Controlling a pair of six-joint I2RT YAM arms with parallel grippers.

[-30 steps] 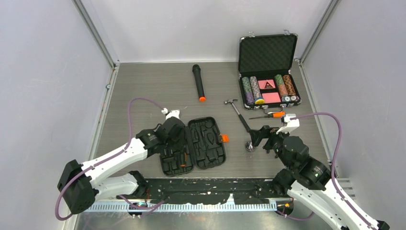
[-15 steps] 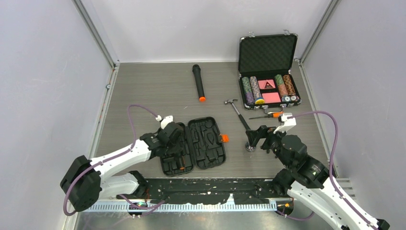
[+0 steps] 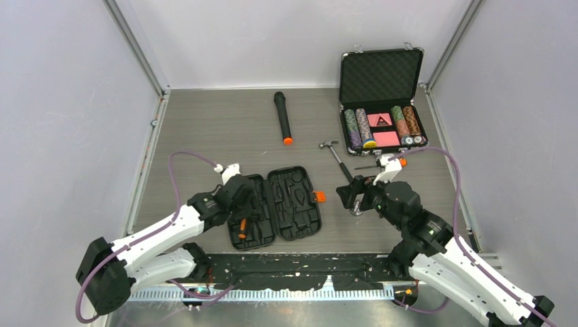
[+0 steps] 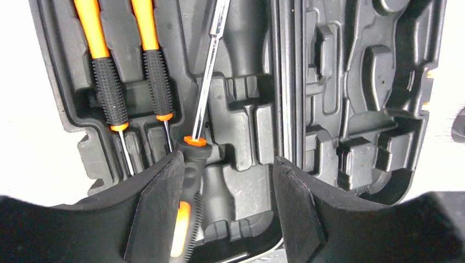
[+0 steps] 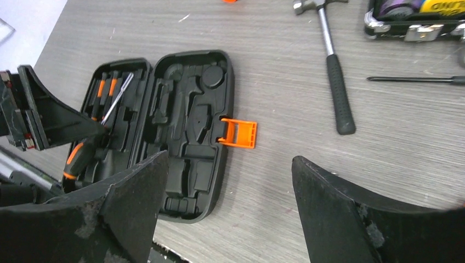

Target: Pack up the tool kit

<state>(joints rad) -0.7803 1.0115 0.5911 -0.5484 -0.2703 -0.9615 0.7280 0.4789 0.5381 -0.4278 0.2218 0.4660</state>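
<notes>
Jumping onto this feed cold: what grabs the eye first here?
The open black tool case lies front and centre, with a long screwdriver slanting across its left half under the open left claw. Right of it a hammer lies loose, and an open case of poker chips stands at the far right.

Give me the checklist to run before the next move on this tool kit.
1. Left gripper open: ok.
2. Large screwdriver free of its fingers: cannot tell, handle lies close beside one.
3. Large screwdriver seated in the tool kit: cannot tell, shaft slants.
4. Two small screwdrivers slotted: ok.
5. Right gripper open: ok.
6. Hammer loose on the table, unobstructed: ok.
</notes>
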